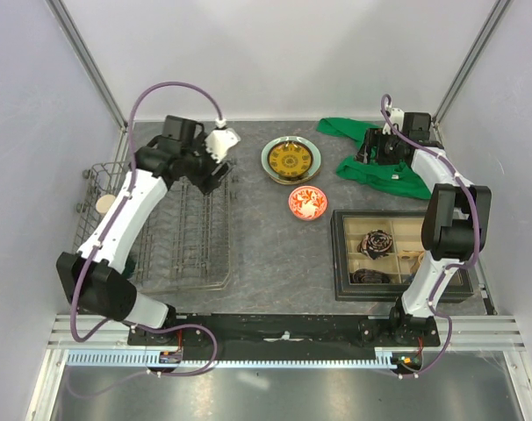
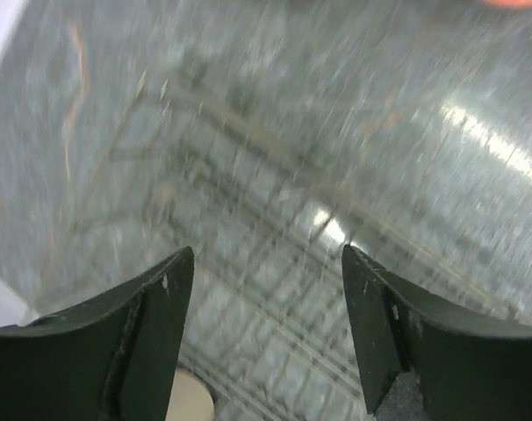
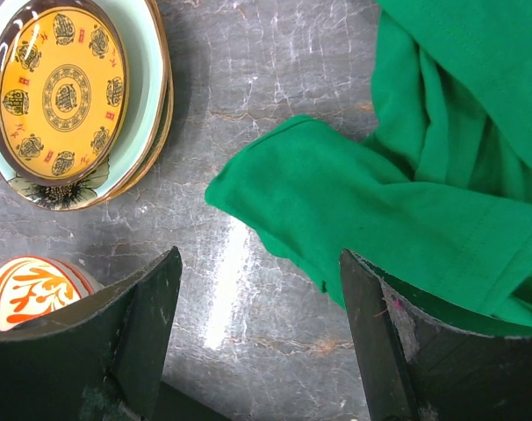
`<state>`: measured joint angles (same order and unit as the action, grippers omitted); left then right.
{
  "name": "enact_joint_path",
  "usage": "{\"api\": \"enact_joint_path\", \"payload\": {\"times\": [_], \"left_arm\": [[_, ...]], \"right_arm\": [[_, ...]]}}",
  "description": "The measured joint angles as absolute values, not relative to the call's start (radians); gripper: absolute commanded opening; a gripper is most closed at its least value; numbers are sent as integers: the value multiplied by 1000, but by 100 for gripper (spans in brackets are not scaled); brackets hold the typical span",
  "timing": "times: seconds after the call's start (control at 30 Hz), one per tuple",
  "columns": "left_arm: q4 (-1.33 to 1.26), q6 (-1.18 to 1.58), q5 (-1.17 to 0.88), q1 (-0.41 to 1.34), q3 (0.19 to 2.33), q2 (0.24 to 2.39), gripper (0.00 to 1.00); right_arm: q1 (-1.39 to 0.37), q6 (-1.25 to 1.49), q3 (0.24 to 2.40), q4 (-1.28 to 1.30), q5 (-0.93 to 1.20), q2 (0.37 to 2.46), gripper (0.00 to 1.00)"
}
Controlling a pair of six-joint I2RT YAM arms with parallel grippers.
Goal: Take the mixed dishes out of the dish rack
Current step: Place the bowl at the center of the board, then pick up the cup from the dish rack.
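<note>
Left wrist, dish rack [image 2: 248,149] below left tool [image 2: 266,254]

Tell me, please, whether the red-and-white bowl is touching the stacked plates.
Apart. The top external view shows a strip of bare table between the red-and-white bowl and the stacked plates.

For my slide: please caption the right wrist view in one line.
Open right pincer over a tabletop holding yellow-gold plate stacked on pale green plate, red-and-white bowl and green cloth.
</note>
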<state>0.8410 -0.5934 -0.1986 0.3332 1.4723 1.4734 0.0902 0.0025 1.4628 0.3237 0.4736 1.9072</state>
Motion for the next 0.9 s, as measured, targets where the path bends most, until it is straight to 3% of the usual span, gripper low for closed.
{"api": "enact_joint_path", "payload": {"times": [0.4, 0.9], "left_arm": [[820, -629, -300, -175, 1334, 1369, 79], [771, -704, -432, -545, 1283, 1431, 82]], "right_arm": [[90, 22, 1463, 323, 492, 1916, 80], [90, 30, 1463, 323, 503, 1946, 80]]}}
